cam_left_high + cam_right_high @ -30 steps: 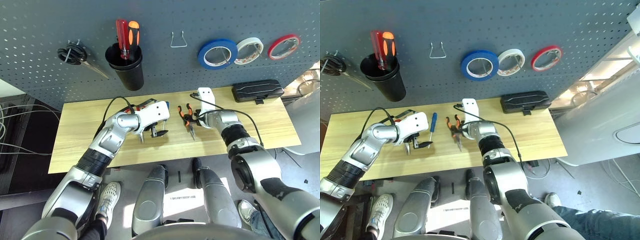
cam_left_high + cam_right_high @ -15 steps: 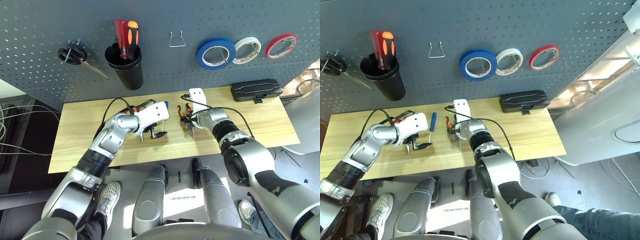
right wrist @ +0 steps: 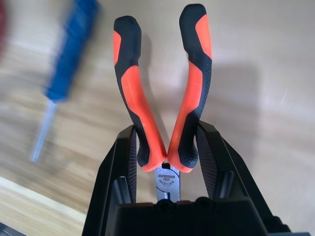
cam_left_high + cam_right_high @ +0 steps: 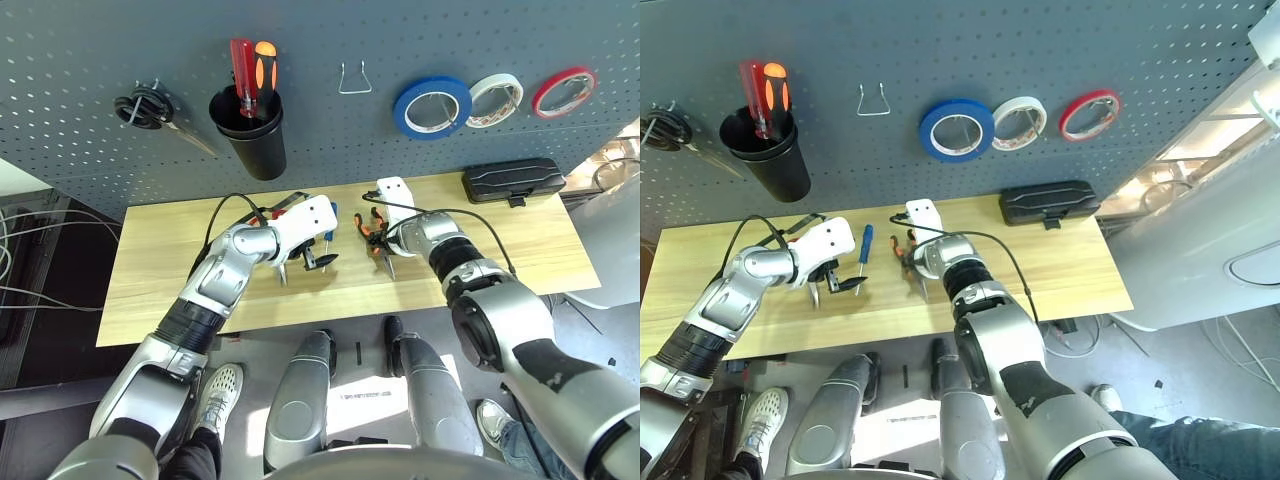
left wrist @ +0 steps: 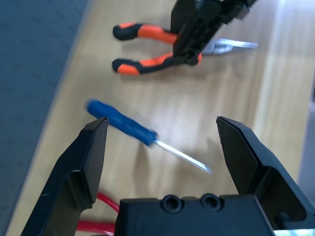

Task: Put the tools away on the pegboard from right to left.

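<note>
Orange-handled pliers (image 3: 162, 103), clenched near the pivot by the right jaws (image 3: 165, 147), should lift level toward the bare hook (image 4: 355, 80) at twelve o'clock, left jaws (image 5: 162, 142) released.

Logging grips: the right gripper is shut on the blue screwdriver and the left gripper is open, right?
Not quite. The right gripper is shut on the pliers, as the right wrist view shows; the blue screwdriver lies free on the table. The left gripper is open.
</note>
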